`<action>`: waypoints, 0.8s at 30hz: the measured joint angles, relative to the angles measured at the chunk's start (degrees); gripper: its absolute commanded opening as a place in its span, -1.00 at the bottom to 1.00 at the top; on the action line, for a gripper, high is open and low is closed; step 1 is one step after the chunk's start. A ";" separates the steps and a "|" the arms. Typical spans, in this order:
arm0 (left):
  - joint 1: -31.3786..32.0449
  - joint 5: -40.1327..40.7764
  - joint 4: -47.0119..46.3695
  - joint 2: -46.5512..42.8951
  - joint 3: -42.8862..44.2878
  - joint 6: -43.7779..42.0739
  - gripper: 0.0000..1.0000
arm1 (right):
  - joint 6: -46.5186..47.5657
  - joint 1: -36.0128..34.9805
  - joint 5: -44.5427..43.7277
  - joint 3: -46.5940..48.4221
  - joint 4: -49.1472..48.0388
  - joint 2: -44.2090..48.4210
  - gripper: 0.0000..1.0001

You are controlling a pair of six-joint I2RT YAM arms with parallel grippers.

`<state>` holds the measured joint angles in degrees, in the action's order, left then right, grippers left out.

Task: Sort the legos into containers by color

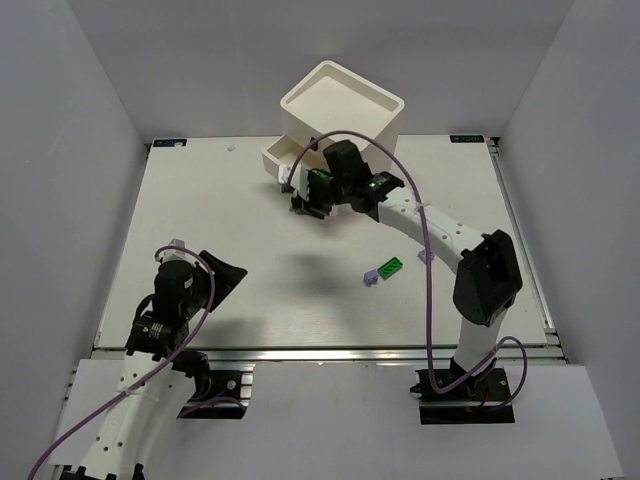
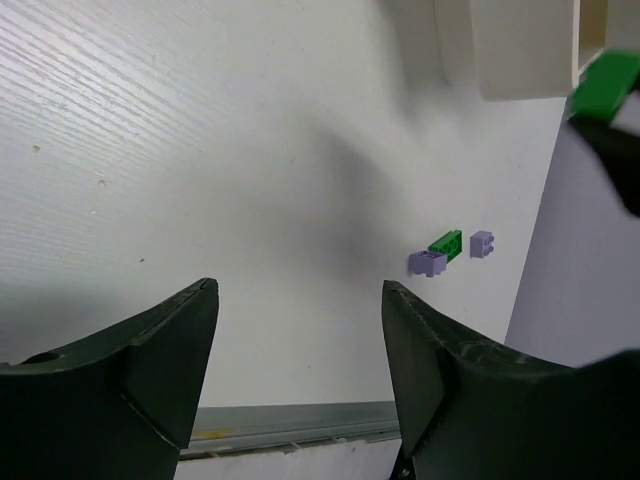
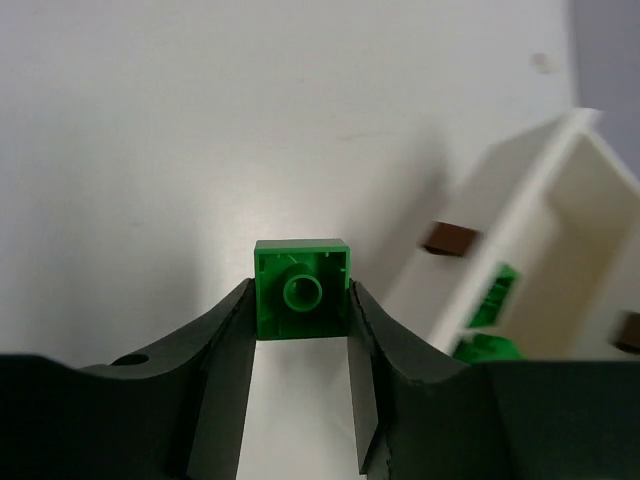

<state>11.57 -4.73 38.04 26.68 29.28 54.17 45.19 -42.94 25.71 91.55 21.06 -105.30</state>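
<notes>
Green lego (image 3: 302,290) pinched in right jaws (left jaws gape wide) beside blurred, half-cropped drawer (image 3: 520,185).

Bright even lighting, soft shadows, slight blur

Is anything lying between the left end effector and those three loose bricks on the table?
No. In the left wrist view the table is bare between the left end effector and the bricks, apart from a soft shadow.
</notes>
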 measured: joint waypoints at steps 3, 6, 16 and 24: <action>0.00 -1.03 -1.46 0.50 -0.81 0.31 0.52 | -2.93 1.55 -4.68 4.20 -2.67 0.11 -1.00; 0.20 -2.29 -3.30 1.46 -1.44 0.39 0.53 | -4.90 2.93 -9.68 6.49 -4.48 -0.70 -1.00; 0.26 -7.65 -8.68 6.91 -1.51 0.37 0.54 | -7.21 5.53 -22.45 17.73 -3.54 -13.14 0.14; 0.63 -12.39 -13.62 9.53 -1.51 0.46 0.28 | -8.09 6.29 -22.75 18.80 -0.98 -14.32 0.42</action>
<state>12.21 -17.12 24.43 36.21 27.77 54.63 37.10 -36.64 2.96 110.34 20.08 -119.61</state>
